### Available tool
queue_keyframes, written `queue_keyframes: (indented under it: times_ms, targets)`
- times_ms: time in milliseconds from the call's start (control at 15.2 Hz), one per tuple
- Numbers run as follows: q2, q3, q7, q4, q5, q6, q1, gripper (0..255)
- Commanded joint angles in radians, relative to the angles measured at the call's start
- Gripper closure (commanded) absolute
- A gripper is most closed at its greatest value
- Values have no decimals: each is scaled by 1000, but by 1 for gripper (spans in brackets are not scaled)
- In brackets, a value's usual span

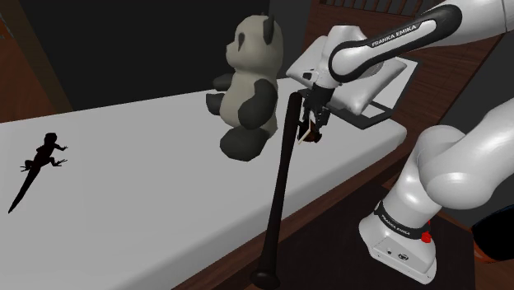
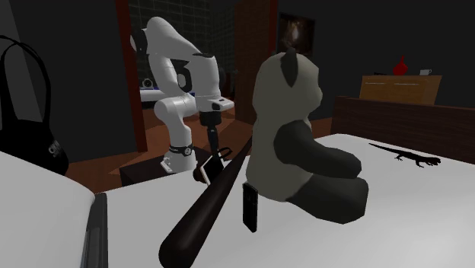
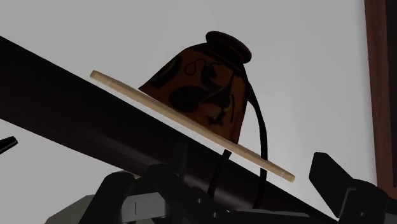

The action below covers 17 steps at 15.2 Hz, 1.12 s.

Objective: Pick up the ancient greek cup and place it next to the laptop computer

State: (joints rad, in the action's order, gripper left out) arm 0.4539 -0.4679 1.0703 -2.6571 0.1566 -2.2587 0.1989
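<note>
While the cup (image 3: 203,83) is seen tilted at the end effector (image 1: 311,129), a grasp cannot be told. Both are found near the laptop (image 1: 371,95).

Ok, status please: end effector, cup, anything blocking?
End effector right at cup, grip unclear. Cup between panda and laptop. Dark bat crosses close in front.

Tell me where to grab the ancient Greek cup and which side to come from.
Probably the thin flat rim of the red-brown Greek cup, pinched across its edge near the black loop handle. The bowl flares wide from a small foot, and the handle looks slender. The dark baseball bat crosses along one side, so come from the handle side.
</note>
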Motion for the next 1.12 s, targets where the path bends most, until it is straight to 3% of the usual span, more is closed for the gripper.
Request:
queue_keyframes:
  times_ms: [0, 528, 594, 1056]
  targets:
    - [-28, -11, 8, -16, -4, -44, 6, 0]
    - [-28, -11, 8, -16, -4, -44, 5, 0]
    - [-28, -11, 8, -16, -4, -44, 5, 255]
    - [-28, -11, 9, -15, -4, -44, 5, 255]
